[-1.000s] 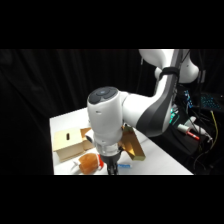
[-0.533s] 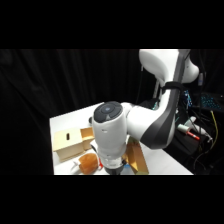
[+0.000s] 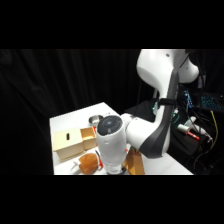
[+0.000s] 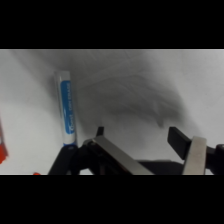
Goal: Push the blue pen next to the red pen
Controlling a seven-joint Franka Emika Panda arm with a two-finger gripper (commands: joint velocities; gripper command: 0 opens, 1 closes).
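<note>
The blue pen (image 4: pixel 66 110), white with a blue label, lies on the white table in the wrist view, running up and down the picture at the left. My gripper (image 4: pixel 139 135) is open with nothing between its fingers, and the pen is just outside the left finger (image 4: pixel 99 132). At the picture's left edge there is a red sliver (image 4: pixel 2 146); I cannot tell whether it is the red pen. In the side view the arm's wrist (image 3: pixel 111 145) hangs low over the table's front and hides the gripper and both pens.
In the side view a cardboard box (image 3: pixel 67 143) stands at the left, an orange-brown object (image 3: pixel 89 163) lies in front of it, a brown cardboard piece (image 3: pixel 135 163) is right of the wrist, and a small metal bowl (image 3: pixel 94 120) sits further back. Cables and gear (image 3: pixel 192 131) lie beyond the table's right edge.
The arm has swung forward and down, so its wrist now sits lower at the table's front and covers more of the cardboard.
</note>
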